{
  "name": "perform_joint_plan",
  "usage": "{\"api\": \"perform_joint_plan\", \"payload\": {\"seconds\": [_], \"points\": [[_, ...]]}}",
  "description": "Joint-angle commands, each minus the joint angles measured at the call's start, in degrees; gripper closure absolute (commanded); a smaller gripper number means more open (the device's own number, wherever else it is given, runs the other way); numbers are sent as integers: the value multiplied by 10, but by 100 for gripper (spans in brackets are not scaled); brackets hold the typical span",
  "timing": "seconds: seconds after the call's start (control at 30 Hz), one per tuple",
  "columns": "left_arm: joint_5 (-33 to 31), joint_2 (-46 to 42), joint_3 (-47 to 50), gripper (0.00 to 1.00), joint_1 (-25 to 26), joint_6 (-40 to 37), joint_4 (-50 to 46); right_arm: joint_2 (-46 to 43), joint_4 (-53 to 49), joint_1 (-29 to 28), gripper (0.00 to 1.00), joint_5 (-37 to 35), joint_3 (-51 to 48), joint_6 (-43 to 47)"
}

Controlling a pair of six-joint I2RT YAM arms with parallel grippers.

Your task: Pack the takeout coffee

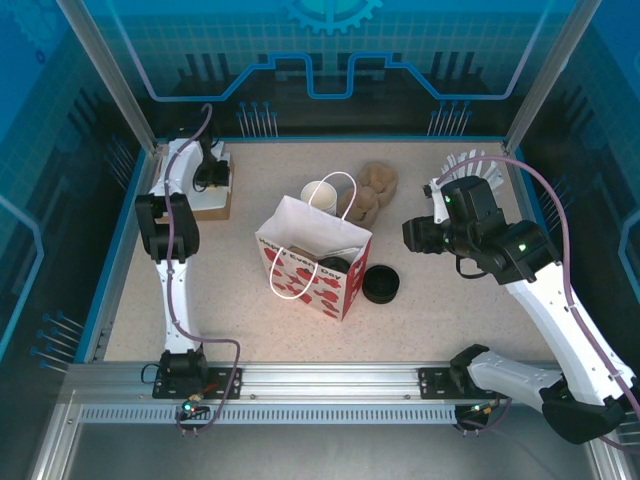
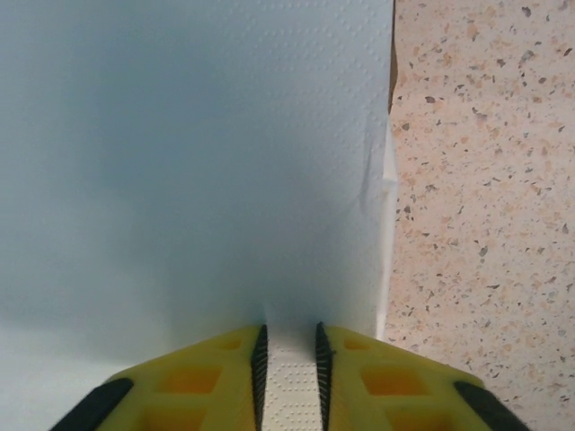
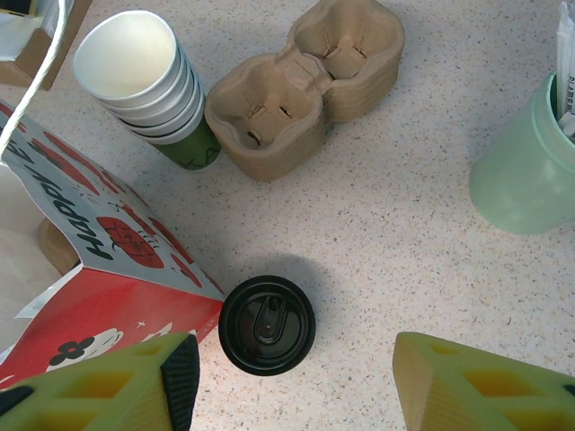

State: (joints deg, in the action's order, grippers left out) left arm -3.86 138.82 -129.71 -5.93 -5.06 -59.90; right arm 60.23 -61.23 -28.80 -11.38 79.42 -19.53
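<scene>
The takeout coffee cup (image 3: 135,67), green outside with a white rim and inside, tops a nested stack of like cups (image 1: 322,194) behind the bag. A white paper bag (image 1: 310,255) with red hearts stands mid-table, mouth open. Beside the bag lies a black lid (image 3: 267,324), and my right gripper (image 3: 292,350) hangs open above it, one finger on either side. At the far left my left gripper (image 2: 289,328) presses on a white dimpled napkin (image 2: 180,162), its jaws closed to a narrow gap with a strip of the paper pinched between them.
A brown pulp cup carrier (image 3: 305,81) lies right of the cup stack. A pale mint cup of white sticks (image 3: 526,171) stands at the far right. The napkins sit in a brown box (image 1: 225,205) at the table's left. Glass walls surround the table.
</scene>
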Motion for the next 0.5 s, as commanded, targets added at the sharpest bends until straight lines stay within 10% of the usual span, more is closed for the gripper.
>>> {"api": "perform_joint_plan", "payload": {"seconds": [0.0, 0.47], "points": [[-11, 15, -2, 79, 3, -9, -15, -6, -3, 9, 39, 3, -5, -6], [-28, 25, 27, 79, 9, -8, -2, -9, -4, 10, 39, 3, -6, -9]]}}
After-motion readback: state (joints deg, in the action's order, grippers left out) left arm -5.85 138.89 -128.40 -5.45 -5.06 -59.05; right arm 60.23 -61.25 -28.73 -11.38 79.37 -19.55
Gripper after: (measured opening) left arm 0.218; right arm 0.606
